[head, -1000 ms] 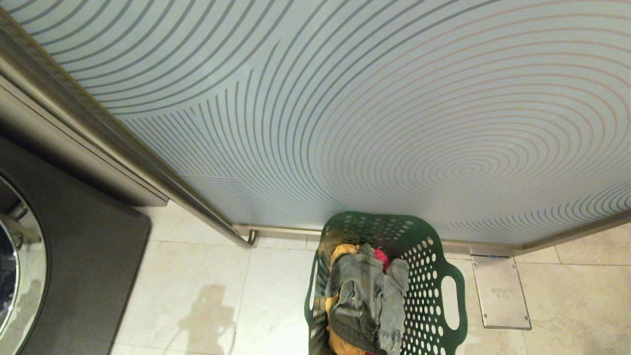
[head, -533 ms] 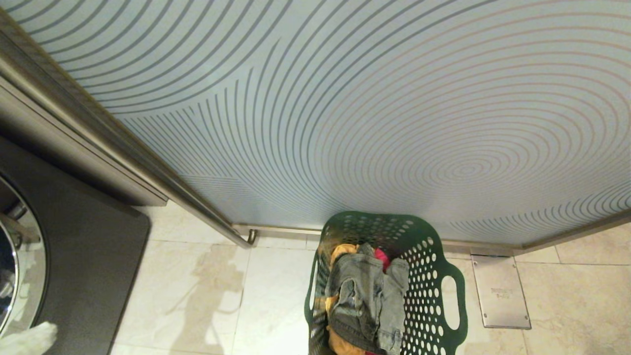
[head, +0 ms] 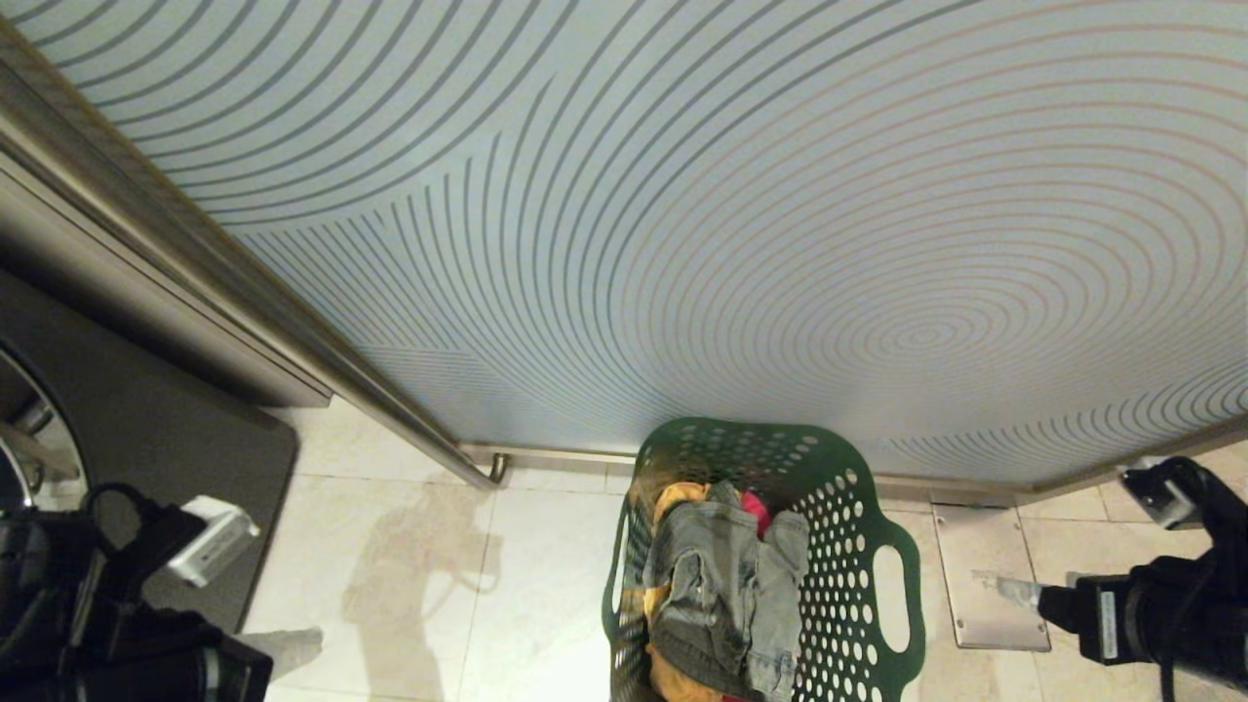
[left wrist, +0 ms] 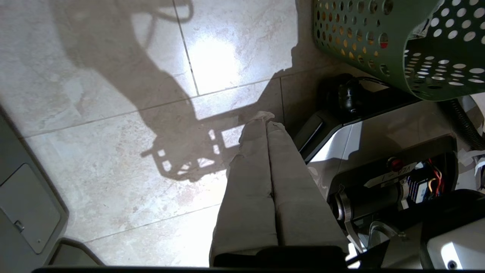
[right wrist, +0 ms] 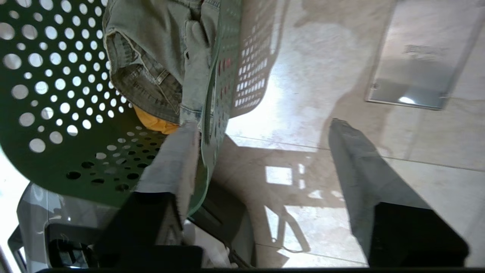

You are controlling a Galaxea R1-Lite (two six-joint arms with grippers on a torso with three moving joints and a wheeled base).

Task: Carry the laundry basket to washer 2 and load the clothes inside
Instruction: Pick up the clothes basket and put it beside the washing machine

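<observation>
The dark green perforated laundry basket (head: 858,546) stands on the tiled floor against the patterned glass wall. The clothes lie in it: grey denim (head: 726,595) on top, yellow-orange cloth (head: 675,497) and red-pink cloth (head: 753,507) beneath. My left gripper (left wrist: 266,119) is shut and empty, low over the floor to the left of the basket (left wrist: 363,34). My right gripper (right wrist: 261,131) is open and empty; one finger (right wrist: 178,155) shows beside the basket's rim (right wrist: 206,151), the other (right wrist: 356,159) over bare tiles. In the head view my right arm (head: 1141,609) is right of the basket. Washer 2 is out of view.
A dark grey washer front with a chrome-rimmed door (head: 29,458) fills the left edge; no label shows on it. A metal floor plate (head: 990,585) lies right of the basket. A steel rail (head: 419,429) runs along the wall's foot. My own base (left wrist: 379,151) sits below the basket.
Both arms have come up into the head view, the left at the bottom left and the right at the right edge. The basket and the clothes have not moved.
</observation>
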